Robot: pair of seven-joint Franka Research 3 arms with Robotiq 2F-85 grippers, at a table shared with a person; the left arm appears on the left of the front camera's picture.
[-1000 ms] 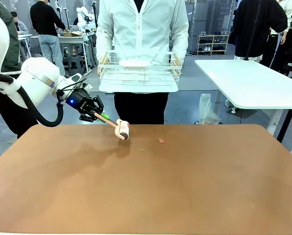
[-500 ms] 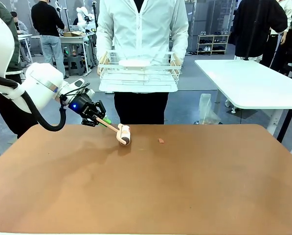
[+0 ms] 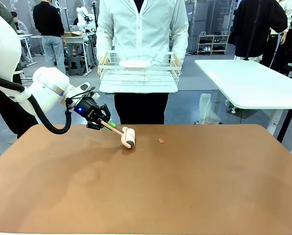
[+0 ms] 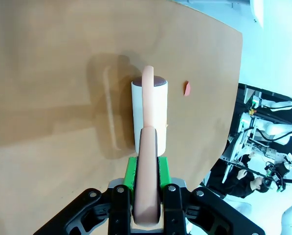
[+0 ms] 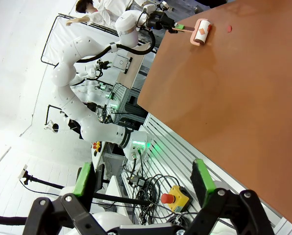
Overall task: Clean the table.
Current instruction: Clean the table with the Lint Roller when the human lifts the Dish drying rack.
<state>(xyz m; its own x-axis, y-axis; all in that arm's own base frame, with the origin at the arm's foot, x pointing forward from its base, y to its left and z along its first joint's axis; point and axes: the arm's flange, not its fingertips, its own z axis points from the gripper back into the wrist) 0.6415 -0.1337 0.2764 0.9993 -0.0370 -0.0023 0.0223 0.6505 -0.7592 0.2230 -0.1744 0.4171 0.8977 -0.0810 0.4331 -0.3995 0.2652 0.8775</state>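
Observation:
My left gripper is shut on the pink handle of a lint roller, near the far edge of the reddish-brown table. In the left wrist view the roller's white drum lies low over the table, its handle clamped between the green pads. I cannot tell whether the drum touches the top. A small red scrap lies a short way right of the roller, apart from it, and appears as the scrap beyond the drum. My right gripper is open off the table's near edge, holding nothing.
A person at the far side holds a white wire basket with a white item in it above the table's far edge. A white rectangular table stands at the back right. Other people stand farther off.
My left gripper has carried the lint roller rightward and slightly lower along the far part of the table, closer to the red scrap. The person and basket have stayed still.

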